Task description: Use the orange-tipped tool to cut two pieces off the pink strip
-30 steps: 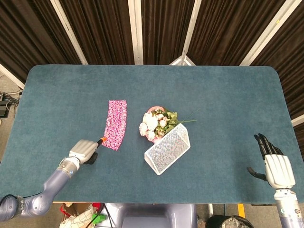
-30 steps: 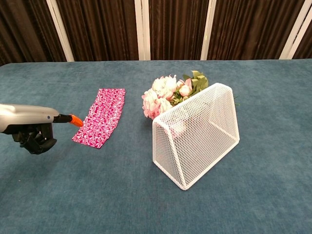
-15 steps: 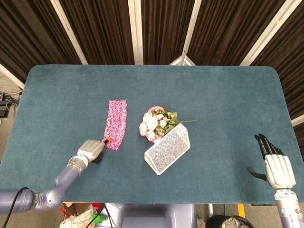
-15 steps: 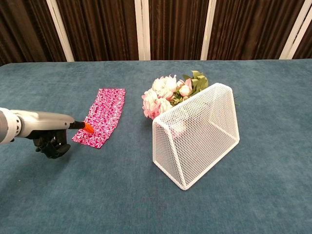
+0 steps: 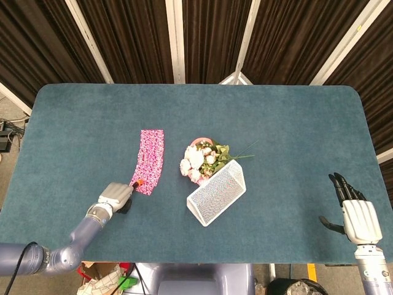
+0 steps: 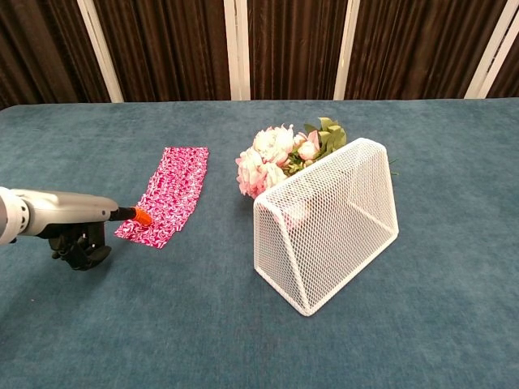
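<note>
A pink patterned strip [image 5: 150, 161] [image 6: 169, 195] lies flat on the teal table, left of the flowers. My left hand [image 5: 116, 197] [image 6: 75, 242] grips a tool whose orange tip [image 5: 138, 183] [image 6: 141, 216] sits over the strip's near left corner. My right hand [image 5: 357, 217] hovers at the table's front right, fingers spread, holding nothing; the chest view does not show it.
A bunch of pink and white flowers [image 5: 199, 161] [image 6: 280, 151] lies mid-table. A small white goal with a net stands upright just in front of the flowers. Dark curtains hang behind the table's far edge.
My left hand carried the tool right until its orange tip reached the strip's near corner, then settled slightly back. The strip's near end has shifted a little left. My right hand stayed still.
</note>
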### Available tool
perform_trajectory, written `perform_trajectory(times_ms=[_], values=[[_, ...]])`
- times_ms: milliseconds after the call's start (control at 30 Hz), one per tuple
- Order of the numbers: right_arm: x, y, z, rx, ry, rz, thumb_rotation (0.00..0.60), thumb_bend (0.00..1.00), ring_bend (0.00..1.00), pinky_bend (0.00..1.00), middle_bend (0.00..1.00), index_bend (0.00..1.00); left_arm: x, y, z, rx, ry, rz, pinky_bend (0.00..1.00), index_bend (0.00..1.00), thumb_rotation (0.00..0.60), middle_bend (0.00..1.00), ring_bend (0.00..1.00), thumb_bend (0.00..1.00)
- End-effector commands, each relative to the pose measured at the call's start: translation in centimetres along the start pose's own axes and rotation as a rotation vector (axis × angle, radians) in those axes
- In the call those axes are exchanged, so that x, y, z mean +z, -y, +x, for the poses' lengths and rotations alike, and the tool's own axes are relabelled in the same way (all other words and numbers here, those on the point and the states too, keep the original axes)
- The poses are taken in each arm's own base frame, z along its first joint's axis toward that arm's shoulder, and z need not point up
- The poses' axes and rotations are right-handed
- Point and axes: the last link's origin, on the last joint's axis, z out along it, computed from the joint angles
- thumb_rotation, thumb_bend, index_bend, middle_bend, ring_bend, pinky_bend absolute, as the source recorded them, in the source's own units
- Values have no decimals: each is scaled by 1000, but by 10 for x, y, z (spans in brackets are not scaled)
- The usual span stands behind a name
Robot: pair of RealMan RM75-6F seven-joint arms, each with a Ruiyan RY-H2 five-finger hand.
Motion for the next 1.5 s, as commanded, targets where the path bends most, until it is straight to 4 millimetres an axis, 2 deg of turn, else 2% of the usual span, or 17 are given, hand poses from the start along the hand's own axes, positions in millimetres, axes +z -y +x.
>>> perform_trajectory(times_ms=[33, 433, 567, 1067, 1200, 1500], values=[[0, 0, 0, 0, 1, 0, 600, 185, 206, 314, 95, 0, -4, 3, -1, 3, 4, 7, 642, 69, 600, 837, 710, 866], [1, 1, 0, 5, 3, 5, 600, 185, 206, 314, 94, 0, -18, 14, -14, 15, 52, 37, 642, 70, 600, 838, 710, 866], [1, 1, -1, 5, 5, 7, 600, 185, 206, 314, 94, 0, -32, 23, -19, 27, 84, 66, 642, 70, 600, 838, 710, 867], [1, 2, 0, 6, -2, 11, 600, 185, 206, 314, 94, 0, -62, 27, -25, 51, 129, 64, 641, 69, 600, 838, 710, 867], [1, 2, 0, 7, -4, 12, 600, 185, 206, 314, 95, 0, -71, 30, -22, 46, 128, 85, 641, 70, 600, 838, 710, 867], [1, 4, -2, 2, 2, 20, 600, 185, 206, 314, 95, 0, -80, 23, 3, 4, -14, 18, 641, 68, 600, 838, 710, 867]])
